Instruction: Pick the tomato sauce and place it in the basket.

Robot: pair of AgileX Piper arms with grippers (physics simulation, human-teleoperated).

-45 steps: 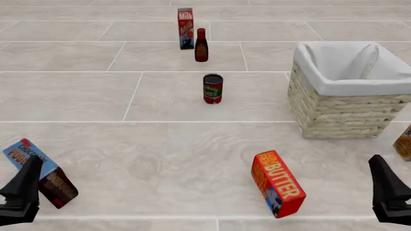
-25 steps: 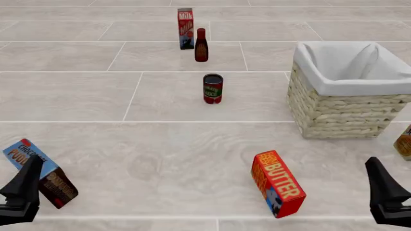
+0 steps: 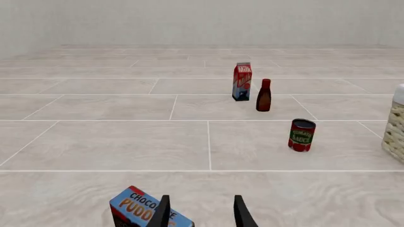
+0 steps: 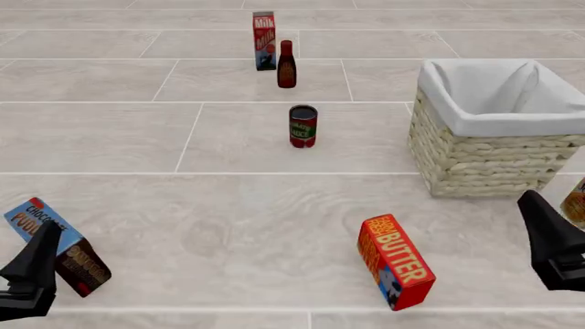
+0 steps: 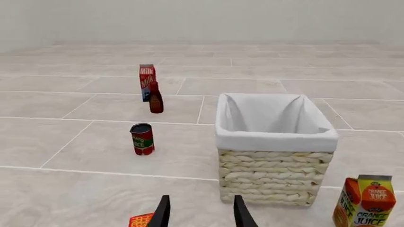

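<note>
**Can upright mid-table, both grippers empty and far short of it**

Table [image 4: 229,219]: pale tiled surface, groceries scattered.

Basket [image 4: 494,130]: largest item, far right side of the table, white lining folded over the rim. Nothing visible inside in the right wrist view [image 5: 273,146].

Butter [image 4: 396,260]: red box, tilted, near edge, right of centre. Only its top corner shows in the right wrist view [image 5: 141,220].

Pudding [image 4: 57,245]: blue and brown box, tilted, near left corner, just beside the left gripper.

Milk [image 4: 264,40]: upright carton at the far side. Bottle [image 4: 286,64]: dark, red cap, upright just right of and in front of the milk.

Juice [image 5: 366,201]: orange carton, upright, near side of the basket; only an edge shows in the front view.

Can [image 4: 303,125]: the tomato sauce. Upright, alone near the table centre, in front of the bottle, left of the basket and apart from it. Nothing touches it.

Left gripper [image 4: 32,274]: near left corner, fingers parted, nothing between them. The can lies well ahead of it and off to the right [image 3: 302,135].

Right gripper [image 4: 553,240]: near right edge, in front of the basket, fingers parted and empty. The can lies well ahead of it and to the left [image 5: 142,138], with the basket straight ahead.
</note>
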